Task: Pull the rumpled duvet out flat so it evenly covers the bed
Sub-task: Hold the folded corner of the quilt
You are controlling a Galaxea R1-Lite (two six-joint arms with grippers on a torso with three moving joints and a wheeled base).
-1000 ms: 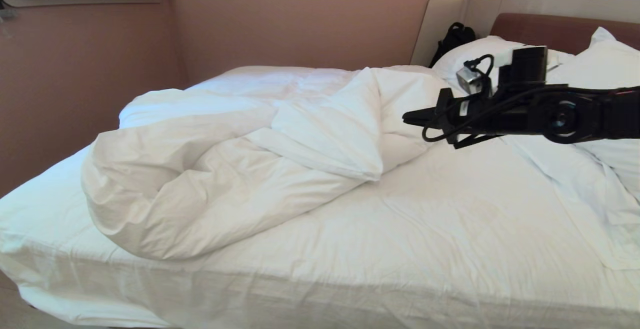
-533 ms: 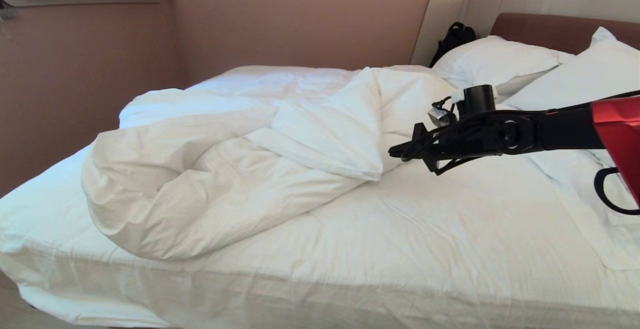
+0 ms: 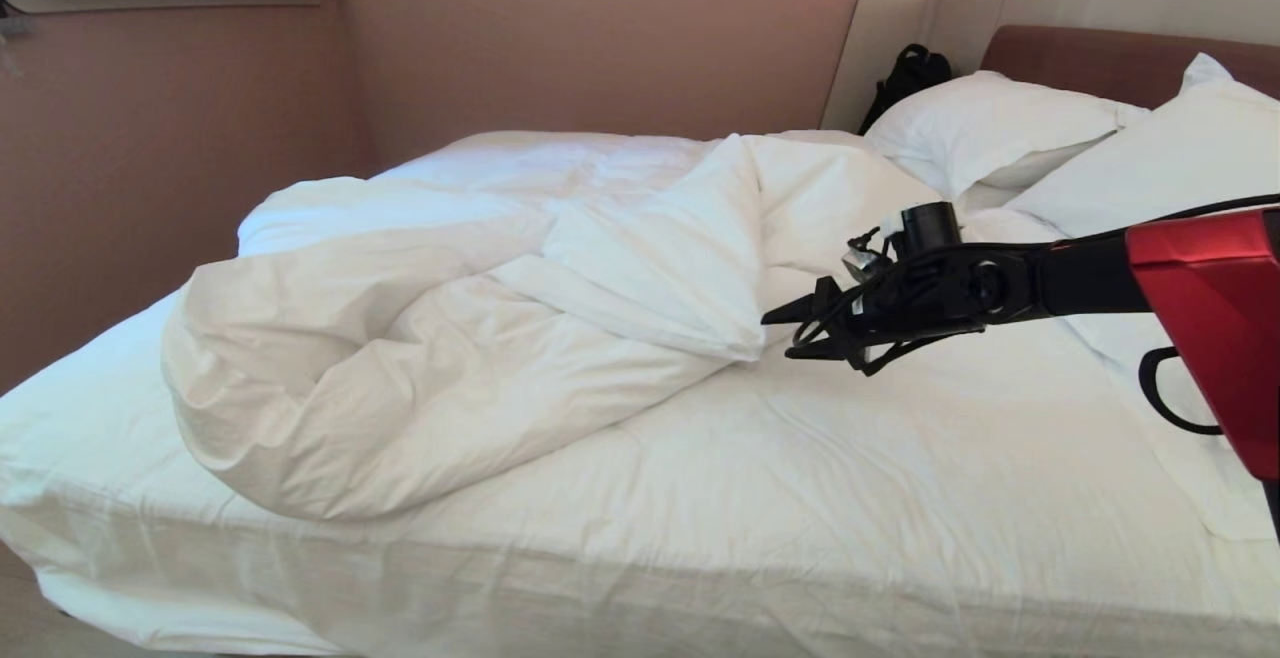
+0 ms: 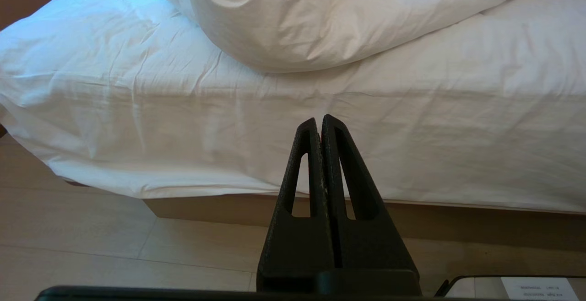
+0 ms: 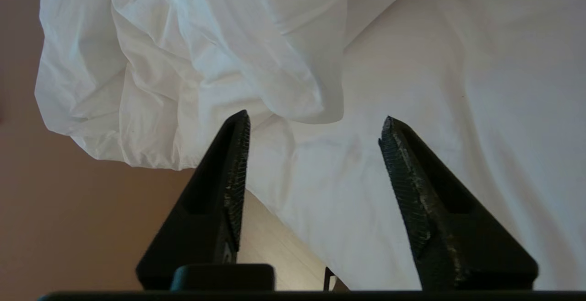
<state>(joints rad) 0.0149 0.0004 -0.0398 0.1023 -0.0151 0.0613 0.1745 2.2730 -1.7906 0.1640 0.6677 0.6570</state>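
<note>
The rumpled duvet (image 3: 470,328) lies heaped on the bed's (image 3: 900,498) far-left half. The right end effector (image 3: 790,328), fingers parted and empty, hovers beside its folded corner: approach step. Next it must close on that corner.

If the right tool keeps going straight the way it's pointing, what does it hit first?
Most likely the folded corner of the rumpled duvet: the open right tool points at it, just short of it above the sheet. Depth is uncertain.
</note>
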